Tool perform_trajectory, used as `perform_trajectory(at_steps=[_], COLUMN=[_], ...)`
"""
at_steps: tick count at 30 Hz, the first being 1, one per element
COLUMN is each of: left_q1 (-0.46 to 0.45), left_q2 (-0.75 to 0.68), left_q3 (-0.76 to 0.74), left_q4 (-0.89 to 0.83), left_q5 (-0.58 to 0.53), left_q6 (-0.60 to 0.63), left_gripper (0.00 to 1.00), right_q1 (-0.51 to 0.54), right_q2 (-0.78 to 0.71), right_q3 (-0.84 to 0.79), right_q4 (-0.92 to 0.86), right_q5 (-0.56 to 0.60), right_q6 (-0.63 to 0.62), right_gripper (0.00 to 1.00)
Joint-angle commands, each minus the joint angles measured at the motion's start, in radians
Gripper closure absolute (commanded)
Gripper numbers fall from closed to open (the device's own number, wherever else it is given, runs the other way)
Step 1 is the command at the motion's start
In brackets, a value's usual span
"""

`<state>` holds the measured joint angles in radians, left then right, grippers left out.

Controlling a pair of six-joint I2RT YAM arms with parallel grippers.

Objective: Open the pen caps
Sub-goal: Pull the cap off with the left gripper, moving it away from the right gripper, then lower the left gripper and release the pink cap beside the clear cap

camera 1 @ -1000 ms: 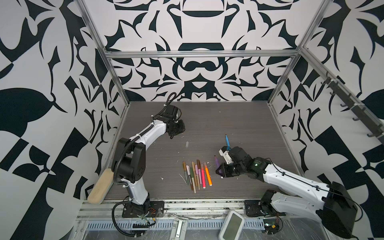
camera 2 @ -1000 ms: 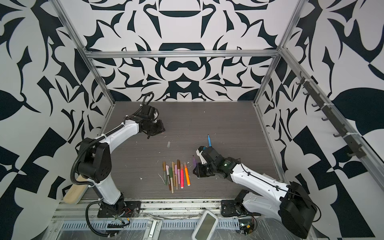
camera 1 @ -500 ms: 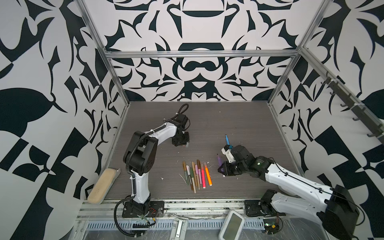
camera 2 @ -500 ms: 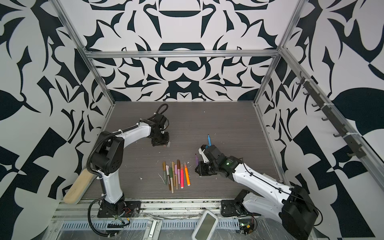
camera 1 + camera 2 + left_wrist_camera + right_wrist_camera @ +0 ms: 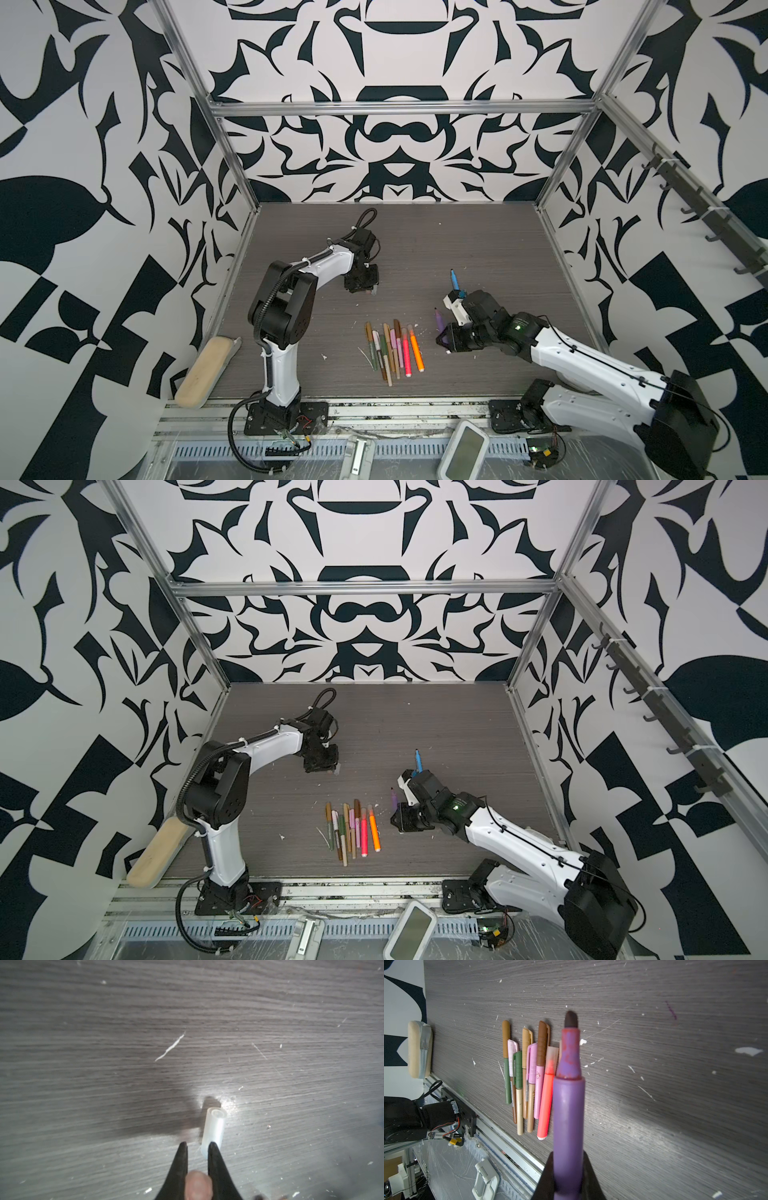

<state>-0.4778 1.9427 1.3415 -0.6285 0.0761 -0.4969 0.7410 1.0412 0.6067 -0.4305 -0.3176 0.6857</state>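
Observation:
My left gripper (image 5: pixel 196 1144) points down at the table left of the middle, seen in both top views (image 5: pixel 365 287) (image 5: pixel 328 767). Its jaws are shut on a blurred pinkish-brown pen cap (image 5: pixel 197 1185) sitting deep between them. A translucent whitish pen cap (image 5: pixel 214 1126) lies on the table against one fingertip. My right gripper (image 5: pixel 568 1154) (image 5: pixel 445 337) is shut on a purple marker (image 5: pixel 568 1105) whose dark tip is bare. Several capped pens (image 5: pixel 392 349) (image 5: pixel 529 1076) lie in a row near the front edge.
A blue pen (image 5: pixel 455 280) shows behind my right wrist. A beige sponge block (image 5: pixel 205 370) leans at the front left corner. A white device (image 5: pixel 463 451) lies below the front rail. White scraps (image 5: pixel 748 1051) dot the dark wood table (image 5: pixel 478 241).
My left arm has swung from the back left toward the middle and come down beside the translucent cap. My right gripper with the purple marker has barely moved.

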Motion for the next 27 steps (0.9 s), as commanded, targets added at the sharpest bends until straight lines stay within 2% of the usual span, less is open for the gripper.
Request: perform_trajectory(at_steps=[1, 8, 19, 27], left_q1=[0.001, 0.002, 0.002, 0.002], left_q2=[0.03, 0.033, 0.033, 0.028], left_q3=[0.01, 0.019, 0.033, 0.035], left_q4=[-0.022, -0.023, -0.025, 0.012], left_q5=[0.015, 0.021, 0.026, 0.09], left_q6=[0.007, 0.004, -0.002, -0.039], left_gripper=[0.86, 0.74, 0.71, 0.66], right_q1=[-0.005, -0.008, -0.009, -0.011], right_q2=[-0.013, -0.012, -0.012, -0.009], right_q3=[0.01, 0.015, 0.036, 0.036], right_q4=[-0.011, -0.016, -0.033, -0.032], right_q5=[0.011, 0.012, 0.019, 0.017], right_q6=[-0.016, -0.02, -0.03, -0.031], right_gripper=[1.0, 1.0, 1.0, 1.0])
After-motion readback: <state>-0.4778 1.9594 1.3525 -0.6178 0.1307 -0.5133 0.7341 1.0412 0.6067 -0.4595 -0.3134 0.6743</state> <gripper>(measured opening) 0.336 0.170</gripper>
